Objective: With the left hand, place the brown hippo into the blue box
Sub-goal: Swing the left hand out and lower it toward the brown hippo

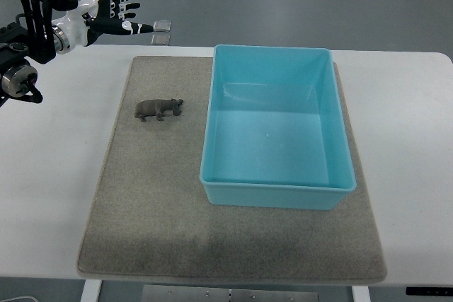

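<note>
A small brown hippo [159, 109] stands on the grey mat [156, 196], just left of the blue box [277, 183]. The box is open on top and holds nothing. My left hand [120, 12] is raised at the upper left, beyond the table's far edge, well away from the hippo. Its fingers are spread and hold nothing. The right arm does not show.
The mat lies on a white table [49, 175]. Two small grey squares [162, 31] lie on the floor beyond the table's far edge, near my left hand. The left arm's black joints [21, 47] show at the left edge.
</note>
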